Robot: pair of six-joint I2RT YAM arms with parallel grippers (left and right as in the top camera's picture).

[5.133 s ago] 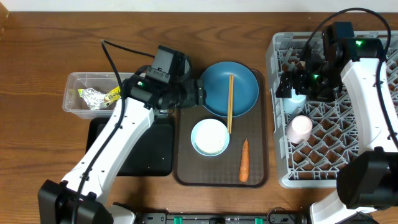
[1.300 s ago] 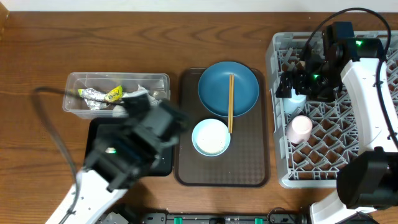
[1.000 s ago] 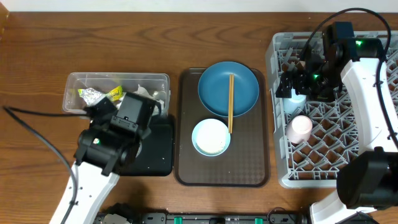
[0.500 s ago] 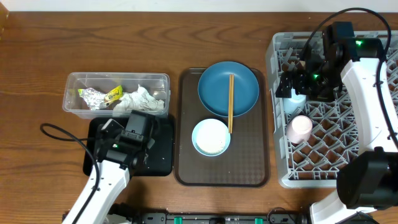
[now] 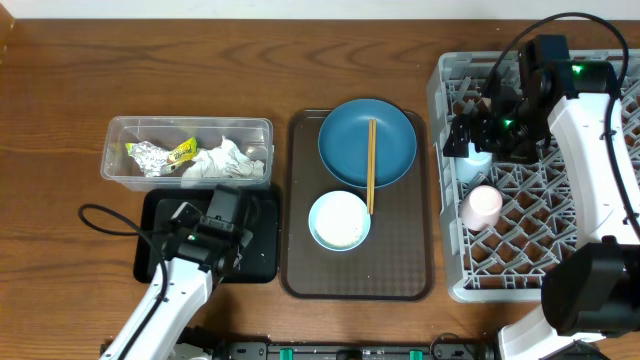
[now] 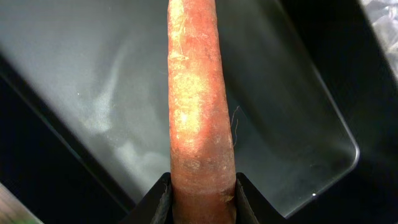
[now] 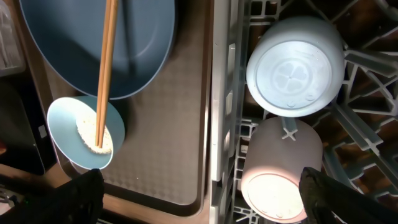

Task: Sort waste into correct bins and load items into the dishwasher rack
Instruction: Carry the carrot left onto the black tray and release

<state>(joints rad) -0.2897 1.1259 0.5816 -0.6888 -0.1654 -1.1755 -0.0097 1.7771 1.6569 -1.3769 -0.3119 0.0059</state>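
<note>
My left gripper [image 5: 216,232] [image 6: 202,200] is shut on the thick end of the orange carrot [image 6: 198,106], which hangs just above the black tray [image 5: 262,245] [image 6: 93,74]. The clear tub [image 5: 118,150] holds white tissues [image 5: 225,160] and the foil wrapper [image 5: 158,155]. Wooden chopsticks [image 5: 371,165] lie across the blue plate [image 5: 345,148], their tips over the white bowl [image 5: 338,220] with rice scraps [image 7: 93,134]. My right gripper [image 5: 478,135] [image 7: 202,196] hangs open over the left side of the grey rack [image 5: 545,235]. The pink cup [image 7: 283,174] and light blue cup [image 7: 295,65] sit upside down there.
The brown serving tray [image 5: 395,270] lies between the bins and the rack, carrying the plate and bowl. My left arm's black cable [image 5: 105,218] loops above the table left of the black tray. The rack's rim [image 7: 221,112] runs close beside the serving tray.
The carrot has left the brown tray. My left arm has swung from the plate's left edge down over the black tray, carrot in its jaws. The right arm has stayed still.
</note>
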